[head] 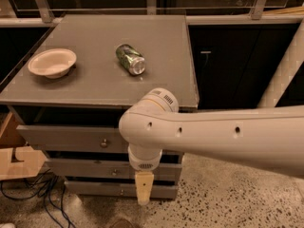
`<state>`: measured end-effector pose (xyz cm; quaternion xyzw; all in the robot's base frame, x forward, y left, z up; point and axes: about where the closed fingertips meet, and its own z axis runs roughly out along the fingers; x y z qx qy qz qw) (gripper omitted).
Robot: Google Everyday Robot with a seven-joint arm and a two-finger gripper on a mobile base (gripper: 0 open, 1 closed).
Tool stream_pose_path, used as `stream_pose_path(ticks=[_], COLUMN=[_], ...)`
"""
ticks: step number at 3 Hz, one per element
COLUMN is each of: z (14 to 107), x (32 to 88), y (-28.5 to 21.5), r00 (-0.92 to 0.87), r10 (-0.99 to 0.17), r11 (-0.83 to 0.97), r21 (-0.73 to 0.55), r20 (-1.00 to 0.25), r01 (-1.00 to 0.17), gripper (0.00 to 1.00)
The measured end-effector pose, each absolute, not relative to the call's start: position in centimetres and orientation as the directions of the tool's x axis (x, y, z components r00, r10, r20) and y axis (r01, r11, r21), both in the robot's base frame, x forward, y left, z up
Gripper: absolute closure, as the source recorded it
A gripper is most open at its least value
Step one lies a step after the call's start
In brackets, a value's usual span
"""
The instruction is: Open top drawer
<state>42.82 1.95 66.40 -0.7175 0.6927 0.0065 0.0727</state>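
The top drawer (pixel 66 137) is the widest grey front under the cabinet top, with a small round metal knob (pixel 104 143) at its centre. It stands slightly out from the cabinet, with a dark gap above it. My white arm reaches in from the right and its wrist covers the drawer's right end. My gripper (pixel 144 190) hangs straight down below the wrist, in front of the two lower drawers. It is below and to the right of the knob and touches nothing.
On the grey cabinet top (pixel 166 56) lie a white bowl (pixel 52 62) at the left and a green can (pixel 130 59) on its side. Two narrower drawers (pixel 90 168) sit below. Cardboard (pixel 14 163) and cables (pixel 38 194) lie on the floor at left. A dark cabinet (pixel 228 61) stands at right.
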Motion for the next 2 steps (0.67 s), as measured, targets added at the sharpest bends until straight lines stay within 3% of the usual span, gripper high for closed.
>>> stream_pose_path(ticks=[2], z=[67.9], x=[46.0], y=[1.7], r00=[-0.017], r10=[-0.982], r11=[0.044], r21=[-0.141], r20=[-0.186], r01=[-0.989], gripper=[0.0])
